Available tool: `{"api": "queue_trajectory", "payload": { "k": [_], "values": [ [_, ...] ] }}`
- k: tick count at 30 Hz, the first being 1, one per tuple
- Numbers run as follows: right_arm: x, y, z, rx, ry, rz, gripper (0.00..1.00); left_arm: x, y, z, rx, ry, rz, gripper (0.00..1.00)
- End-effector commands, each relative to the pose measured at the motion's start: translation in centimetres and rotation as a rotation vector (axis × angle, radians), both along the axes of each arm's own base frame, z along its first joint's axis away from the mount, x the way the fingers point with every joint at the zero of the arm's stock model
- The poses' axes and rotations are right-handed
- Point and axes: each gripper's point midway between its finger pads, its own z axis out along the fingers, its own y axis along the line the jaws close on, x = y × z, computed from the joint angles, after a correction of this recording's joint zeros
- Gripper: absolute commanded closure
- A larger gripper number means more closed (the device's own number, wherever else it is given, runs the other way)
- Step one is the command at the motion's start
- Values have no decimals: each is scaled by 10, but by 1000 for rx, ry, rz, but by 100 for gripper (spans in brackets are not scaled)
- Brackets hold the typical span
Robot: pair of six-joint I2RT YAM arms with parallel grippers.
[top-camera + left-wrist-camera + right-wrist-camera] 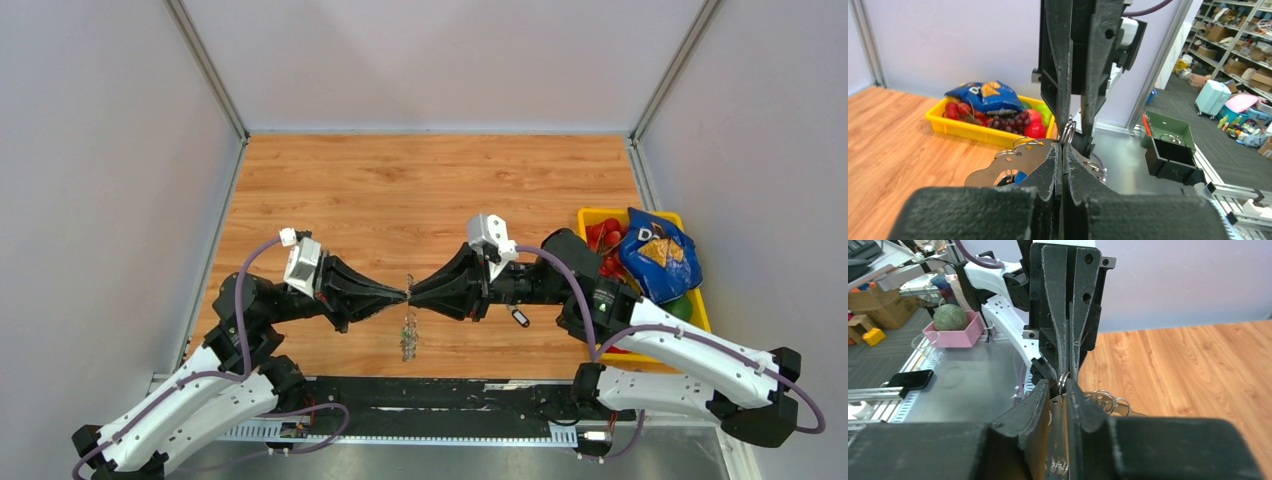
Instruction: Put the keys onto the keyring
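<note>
Plainly the keyring (408, 338) hangs in the air well to the left of the yellow tray (590, 218), its fringe of metal bits dangling towards the table (400, 190). Both claws meet on it tip to tip: the left gripper (400, 293) is clenched on its metal and the right gripper (416, 293) is opening around it. One loose key (519, 317) lies on the wood between the ring and the tray. I judge the ring light, stiff and slick, with a fringe that swings. It is best pinched on bare wire, and the key by its black head.
</note>
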Motion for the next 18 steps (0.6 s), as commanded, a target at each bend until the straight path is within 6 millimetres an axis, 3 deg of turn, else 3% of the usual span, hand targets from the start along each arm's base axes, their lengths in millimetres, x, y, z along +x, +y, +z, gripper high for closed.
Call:
{"api": "queue_trajectory", "payload": {
  "k": [1, 2, 3, 4, 7, 11, 18],
  "values": [
    [1, -18, 30, 61, -32, -57, 72, 7, 4, 14, 27, 20, 57, 100],
    [1, -21, 28, 47, -29, -66, 65, 7, 5, 19, 36, 16, 63, 100],
    [4, -23, 26, 30, -26, -84, 60, 11, 2, 9, 82, 52, 66, 100],
    [8, -26, 24, 14, -23, -113, 54, 11, 2, 13, 89, 46, 70, 100],
    [14, -34, 18, -28, -20, -168, 43, 14, 0, 0, 159, 87, 76, 100],
    [21, -40, 7, -110, -15, -212, 38, 13, 0, -4, 228, 85, 65, 100],
    [28, -41, -19, -283, -11, -234, 40, 14, -2, -34, 434, 131, 31, 100]
  ]
}}
